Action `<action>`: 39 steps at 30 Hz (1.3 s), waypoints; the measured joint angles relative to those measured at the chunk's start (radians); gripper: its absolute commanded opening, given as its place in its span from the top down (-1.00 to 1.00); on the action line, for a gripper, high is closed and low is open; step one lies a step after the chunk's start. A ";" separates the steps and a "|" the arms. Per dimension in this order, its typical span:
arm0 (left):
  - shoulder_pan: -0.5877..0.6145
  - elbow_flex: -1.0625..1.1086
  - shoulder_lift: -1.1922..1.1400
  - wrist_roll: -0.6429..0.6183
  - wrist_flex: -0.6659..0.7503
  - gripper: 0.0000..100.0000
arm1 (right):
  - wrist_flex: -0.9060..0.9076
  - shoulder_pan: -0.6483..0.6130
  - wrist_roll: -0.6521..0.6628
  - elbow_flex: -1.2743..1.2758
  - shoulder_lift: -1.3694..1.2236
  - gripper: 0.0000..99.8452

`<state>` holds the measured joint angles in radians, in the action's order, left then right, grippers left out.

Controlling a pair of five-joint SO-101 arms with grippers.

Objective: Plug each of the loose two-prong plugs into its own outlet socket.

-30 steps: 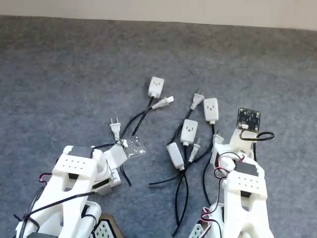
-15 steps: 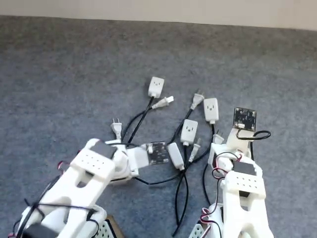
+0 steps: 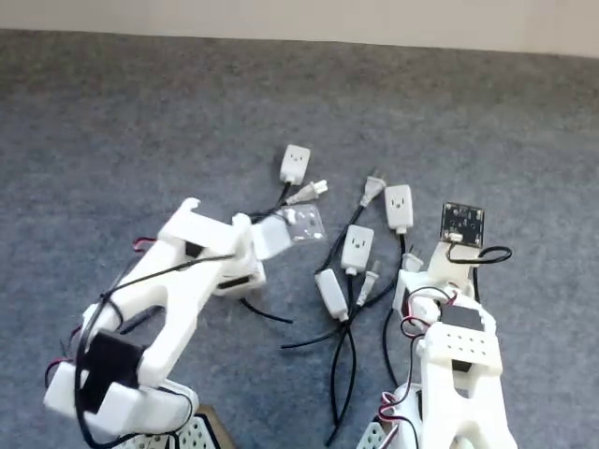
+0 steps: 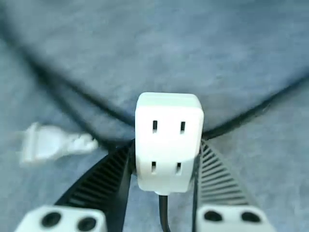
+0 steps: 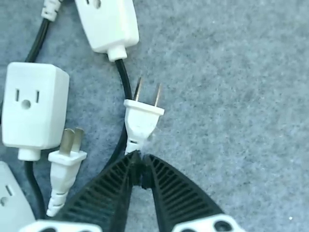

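Left claw (image 4: 166, 145) closed on an outlet socket (image 4: 168, 125), touching its sides; a loose plug (image 4: 48, 144) lies near. Right claw (image 5: 141, 162) pinched together on nothing by a second plug's tail, beside a neighbouring socket (image 5: 34, 104).

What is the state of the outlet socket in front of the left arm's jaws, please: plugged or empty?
Empty: the outlet socket shows all four slots bare; a loose plug lies apart beside it.
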<state>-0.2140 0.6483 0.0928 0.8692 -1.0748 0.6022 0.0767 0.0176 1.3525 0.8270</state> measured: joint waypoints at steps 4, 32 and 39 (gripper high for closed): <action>0.077 0.005 0.129 0.064 -0.080 0.93 | 0.000 0.000 0.000 0.000 0.000 0.98; -0.052 0.442 0.482 0.135 -0.107 0.57 | 0.000 0.000 0.000 0.000 0.000 0.98; -0.028 0.442 0.482 0.166 -0.107 0.57 | 0.000 0.000 0.000 0.000 0.000 0.98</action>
<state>-0.2417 1.0902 0.5746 1.0349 -1.1822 0.6022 0.0767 0.0176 1.3525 0.8270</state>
